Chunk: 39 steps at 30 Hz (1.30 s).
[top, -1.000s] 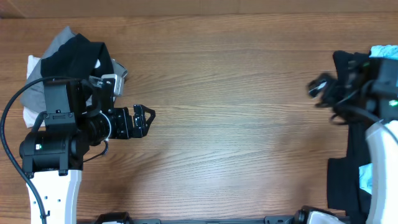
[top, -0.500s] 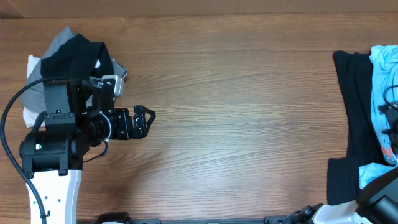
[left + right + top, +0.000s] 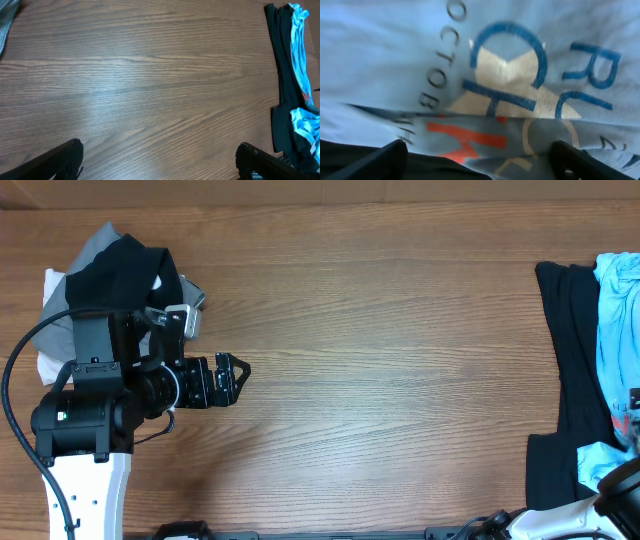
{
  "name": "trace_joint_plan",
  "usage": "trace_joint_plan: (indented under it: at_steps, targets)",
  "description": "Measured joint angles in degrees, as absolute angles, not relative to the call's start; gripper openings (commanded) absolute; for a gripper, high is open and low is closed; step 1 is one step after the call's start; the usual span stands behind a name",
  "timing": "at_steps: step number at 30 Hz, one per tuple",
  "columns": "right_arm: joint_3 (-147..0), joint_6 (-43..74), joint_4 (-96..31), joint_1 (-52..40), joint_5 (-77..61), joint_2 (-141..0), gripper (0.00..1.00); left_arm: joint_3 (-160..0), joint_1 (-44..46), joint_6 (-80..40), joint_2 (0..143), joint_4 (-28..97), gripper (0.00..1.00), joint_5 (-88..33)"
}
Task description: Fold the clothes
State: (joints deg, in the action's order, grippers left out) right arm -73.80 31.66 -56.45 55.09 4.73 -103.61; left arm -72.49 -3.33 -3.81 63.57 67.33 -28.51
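Note:
A light sky-blue T-shirt (image 3: 618, 350) with printed lettering lies on a black garment (image 3: 568, 380) at the table's right edge; both show in the left wrist view, the T-shirt (image 3: 299, 60) and the black garment (image 3: 280, 75). The right wrist view is filled by the T-shirt's blue, cream and red print (image 3: 510, 90), close under my open right gripper (image 3: 480, 162). The right arm shows only at the overhead view's bottom right corner. My left gripper (image 3: 240, 370) is open and empty over bare wood, also seen in its wrist view (image 3: 160, 160). A pile of black, grey and white clothes (image 3: 110, 270) lies at the far left.
The wooden table (image 3: 380, 360) stretches between the two heaps of clothes. The left arm's base (image 3: 85, 440) stands at the front left. A cable (image 3: 20, 360) loops beside it.
My right arm has swung from above the right-hand clothes toward the front right corner, almost out of the overhead view. The left arm has not moved.

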Motion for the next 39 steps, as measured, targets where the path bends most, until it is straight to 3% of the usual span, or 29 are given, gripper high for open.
trace_joint_plan:
  at_steps: [3, 4, 5, 9, 23, 25, 28, 29, 30, 31, 32, 33, 35, 39]
  targets:
    - [-73.21, 31.44, -56.84, 55.02, 4.69, -103.70, 0.77, -72.49, -3.33, -3.81, 63.57, 67.33, 1.00, -28.51]
    - [-73.21, 31.51, -56.97, 55.05, 4.69, -103.70, 0.76, -72.49, -3.36, -3.81, 63.57, 67.33, 1.00, -28.51]
    - [-73.21, 31.68, -57.10, 55.05, 4.69, -103.70, 0.76, -72.49, -3.33, -3.81, 63.57, 67.31, 1.00, -28.51]
    - [-73.14, 32.27, -58.43, 55.05, 4.69, -103.70, 1.00, -72.49, -3.36, -3.81, 63.57, 67.33, 1.00, -28.51]
    - [-73.14, 31.03, -64.42, 55.05, 10.00, -103.70, 0.99, -72.49, -3.36, -3.81, 63.57, 67.31, 1.00, -28.51]
    - [-73.14, 31.05, -64.18, 55.05, 10.44, -103.70, 0.92, -72.49, -3.36, -3.81, 63.57, 67.31, 1.00, -28.51]
    - [-73.14, 30.85, -63.11, 55.09, 10.52, -103.70, 0.48, -72.49, -3.33, -3.79, 63.57, 67.29, 1.00, -28.49]
    - [-73.12, 31.05, -62.48, 55.09, 10.26, -103.70, 0.39, -72.49, -3.33, -3.79, 63.57, 67.26, 1.00, -28.49]
    - [-73.10, 31.20, -61.93, 55.09, 9.82, -103.70, 0.39, -72.49, -3.33, -3.79, 63.57, 67.24, 1.00, -28.51]
    - [-73.10, 31.22, -61.43, 55.11, 9.28, -103.70, 0.55, -72.49, -3.33, -3.81, 63.57, 67.24, 1.00, -28.51]
    - [-73.10, 31.55, -61.21, 55.11, 8.88, -103.70, 0.83, -72.49, -3.33, -3.79, 63.57, 67.22, 1.00, -28.51]
    - [-73.06, 31.48, -61.23, 55.11, 8.62, -103.70, 0.89, -72.49, -3.33, -3.79, 63.57, 67.18, 1.00, -28.49]
    - [-72.71, 31.18, -61.52, 55.09, 7.90, -103.70, 0.94, -72.49, -3.36, -3.81, 63.57, 67.13, 1.00, -28.49]
    - [-71.55, 31.14, -62.76, 55.16, 7.33, -103.70, 0.92, -72.49, -3.36, -3.79, 63.57, 67.09, 1.00, -28.51]
